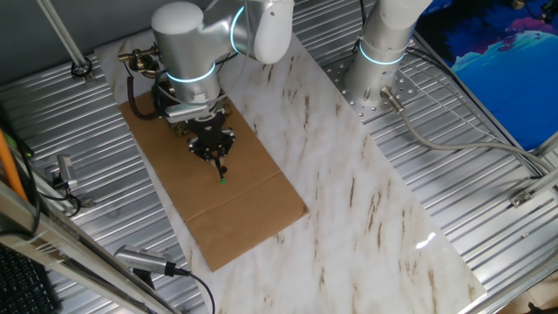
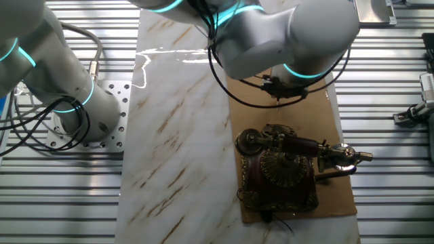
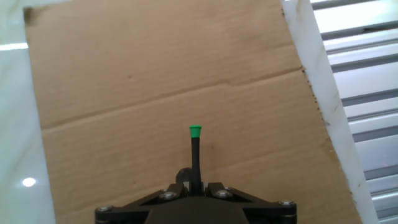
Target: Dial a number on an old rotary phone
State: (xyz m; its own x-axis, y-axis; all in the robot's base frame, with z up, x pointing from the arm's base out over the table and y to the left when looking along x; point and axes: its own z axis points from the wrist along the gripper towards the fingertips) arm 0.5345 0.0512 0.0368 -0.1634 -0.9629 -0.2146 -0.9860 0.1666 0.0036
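The old rotary phone (image 2: 279, 171), dark red-brown with gold trim, a round gold-cream dial and a brass-ended handset, stands on a sheet of brown cardboard (image 2: 339, 122). In one fixed view the arm hides most of it; only a brass end (image 1: 138, 59) shows. My gripper (image 3: 195, 185) is shut on a thin black green-tipped stick (image 3: 195, 152). The stick points down at bare cardboard, away from the phone. In one fixed view the gripper (image 1: 215, 157) hangs over the cardboard with the green tip (image 1: 223, 180) just above it.
The cardboard (image 1: 235, 209) lies on a white marble-patterned board (image 1: 349, 192) over ribbed metal table (image 1: 488, 201). A second arm's base (image 1: 379, 61) stands at the back. Cables (image 1: 436, 139) lie on the metal. Clamps (image 2: 413, 115) sit at the edge.
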